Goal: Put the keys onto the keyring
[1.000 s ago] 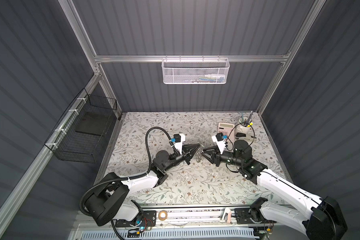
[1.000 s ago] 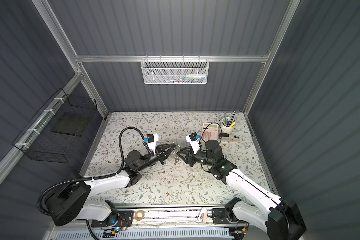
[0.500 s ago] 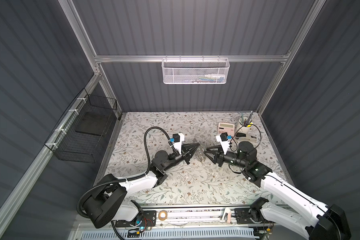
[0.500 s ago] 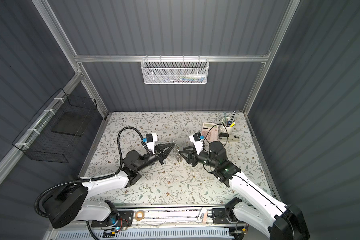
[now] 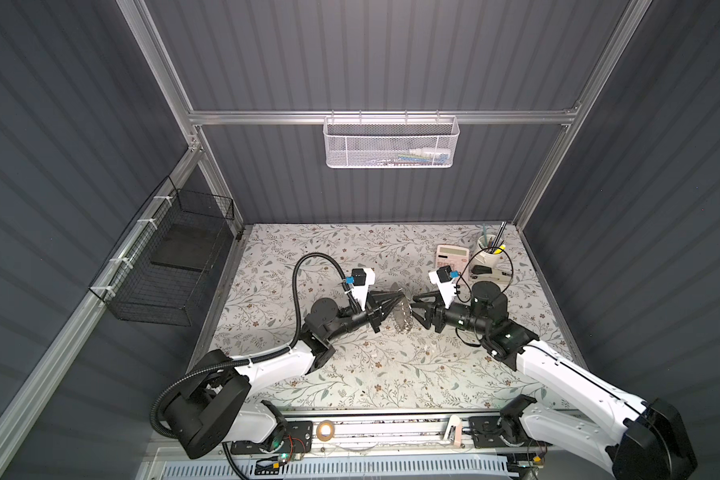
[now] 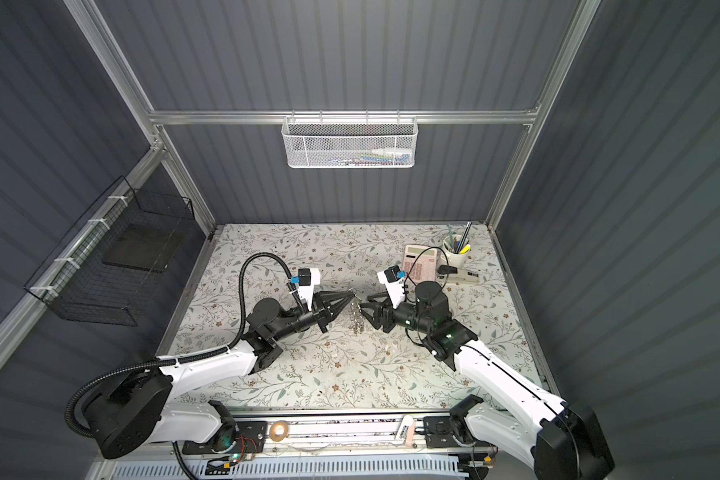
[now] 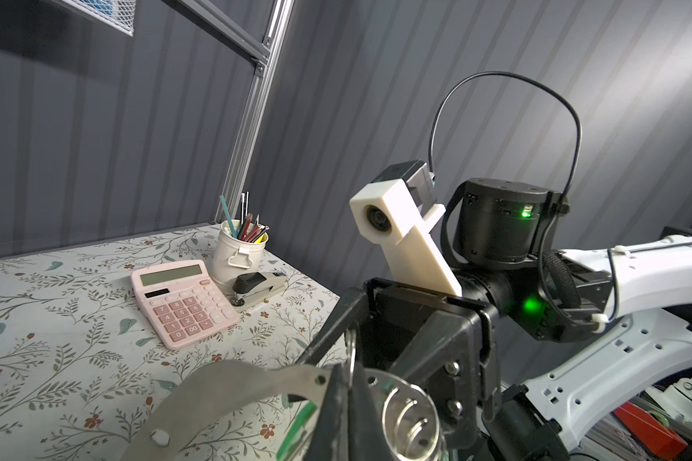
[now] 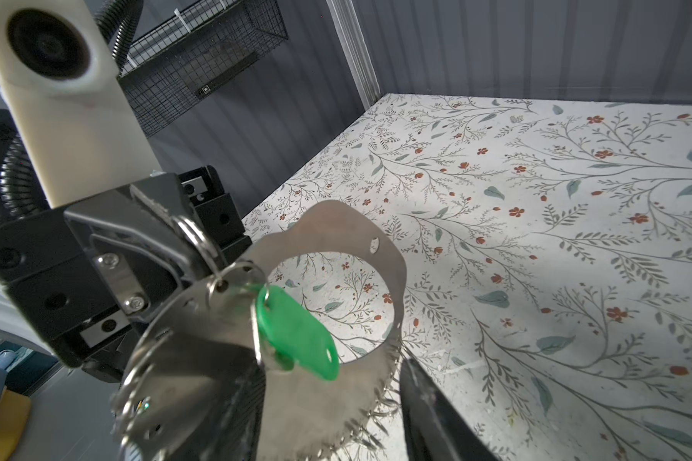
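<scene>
The keyring [image 5: 403, 318] [image 6: 356, 319] hangs upright above the middle of the table. It is a wide flat metal hoop [image 8: 380, 255] [image 7: 224, 383] fringed with small silvery rings. My left gripper [image 5: 400, 296] [image 6: 352, 296] [image 7: 350, 385] is shut on a small split ring at the hoop's top. A green-headed key [image 8: 296, 335] [image 7: 300, 423] dangles from a small ring on the hoop, just below the left fingertips [image 8: 192, 243]. My right gripper [image 5: 413, 306] [image 6: 364, 311] [image 8: 328, 419] faces it, open, with its jaws on either side of the hoop's lower edge and touching nothing.
At the back right of the floral table stand a pink calculator [image 5: 452, 257], a white cup of pens [image 5: 489, 253] and a stapler [image 5: 489, 272]. A white mesh basket [image 5: 391, 143] hangs on the back wall, and a black wire basket [image 5: 171, 266] on the left wall.
My right gripper's jaws have spread wider and the arm has drawn back a little to the right. The left gripper has kept its hold on the keyring.
</scene>
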`<move>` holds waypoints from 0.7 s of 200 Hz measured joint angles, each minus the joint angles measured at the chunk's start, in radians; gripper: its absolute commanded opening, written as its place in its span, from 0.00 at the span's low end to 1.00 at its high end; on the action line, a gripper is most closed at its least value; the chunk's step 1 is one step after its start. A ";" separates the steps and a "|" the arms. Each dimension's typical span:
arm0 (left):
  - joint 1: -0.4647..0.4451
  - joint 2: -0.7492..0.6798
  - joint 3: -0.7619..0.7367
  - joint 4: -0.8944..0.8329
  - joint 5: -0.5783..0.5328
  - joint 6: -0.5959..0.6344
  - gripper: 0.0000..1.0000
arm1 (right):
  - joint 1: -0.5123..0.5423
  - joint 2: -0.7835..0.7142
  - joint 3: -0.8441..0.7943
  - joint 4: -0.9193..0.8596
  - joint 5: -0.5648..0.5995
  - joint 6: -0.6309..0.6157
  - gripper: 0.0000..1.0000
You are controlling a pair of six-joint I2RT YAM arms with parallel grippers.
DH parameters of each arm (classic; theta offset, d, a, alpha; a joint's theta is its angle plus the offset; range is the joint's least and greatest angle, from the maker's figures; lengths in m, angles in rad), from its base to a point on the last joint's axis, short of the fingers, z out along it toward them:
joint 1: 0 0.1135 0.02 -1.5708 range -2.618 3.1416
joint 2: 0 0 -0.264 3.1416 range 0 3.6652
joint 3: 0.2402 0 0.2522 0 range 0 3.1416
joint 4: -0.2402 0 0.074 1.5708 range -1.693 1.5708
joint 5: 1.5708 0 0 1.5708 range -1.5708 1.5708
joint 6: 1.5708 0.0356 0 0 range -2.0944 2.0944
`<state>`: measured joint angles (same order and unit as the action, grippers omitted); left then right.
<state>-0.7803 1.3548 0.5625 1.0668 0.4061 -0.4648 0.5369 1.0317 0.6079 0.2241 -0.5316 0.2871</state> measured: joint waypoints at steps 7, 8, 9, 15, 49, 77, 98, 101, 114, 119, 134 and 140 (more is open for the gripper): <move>0.000 0.000 0.002 0.000 0.007 -0.001 0.00 | 0.000 0.000 0.000 0.000 0.000 0.000 0.56; 0.000 0.000 0.002 0.000 0.008 -0.001 0.00 | 0.001 0.000 0.000 0.000 0.000 0.000 0.55; 0.000 0.000 0.003 0.000 0.009 -0.001 0.00 | 0.001 0.000 0.000 0.000 0.000 0.000 0.55; 0.000 0.001 0.005 0.000 0.016 -0.003 0.00 | 0.001 0.000 0.000 0.000 -0.001 0.000 0.55; 0.000 0.014 0.022 0.002 0.052 -0.018 0.00 | 0.000 -0.001 0.000 0.008 -0.003 -0.002 0.47; 0.000 0.016 0.027 -0.010 0.067 -0.018 0.00 | 0.000 -0.005 0.000 0.014 -0.006 0.002 0.37; 0.000 0.016 0.027 -0.046 0.063 -0.015 0.00 | 0.000 -0.008 0.000 0.014 -0.009 0.002 0.27; 0.000 0.016 0.027 -0.052 0.061 -0.014 0.00 | 0.001 -0.009 0.000 0.015 -0.009 -0.003 0.25; 0.000 0.014 0.027 -0.076 0.050 -0.007 0.00 | 0.000 -0.013 0.000 0.014 -0.011 -0.003 0.19; 0.000 0.012 0.027 -0.089 0.045 -0.003 0.00 | 0.001 -0.014 0.000 0.014 -0.011 0.001 0.17; 0.000 0.002 0.027 -0.127 0.034 0.009 0.00 | 0.001 -0.021 0.000 0.014 -0.011 -0.002 0.15; 0.000 -0.004 0.027 -0.141 0.028 0.013 0.00 | 0.001 -0.023 0.000 0.014 -0.011 -0.002 0.14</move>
<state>-0.7803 1.3510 0.5900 0.9257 0.4343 -0.4515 0.5377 1.0084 0.6079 0.2382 -0.5426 0.2848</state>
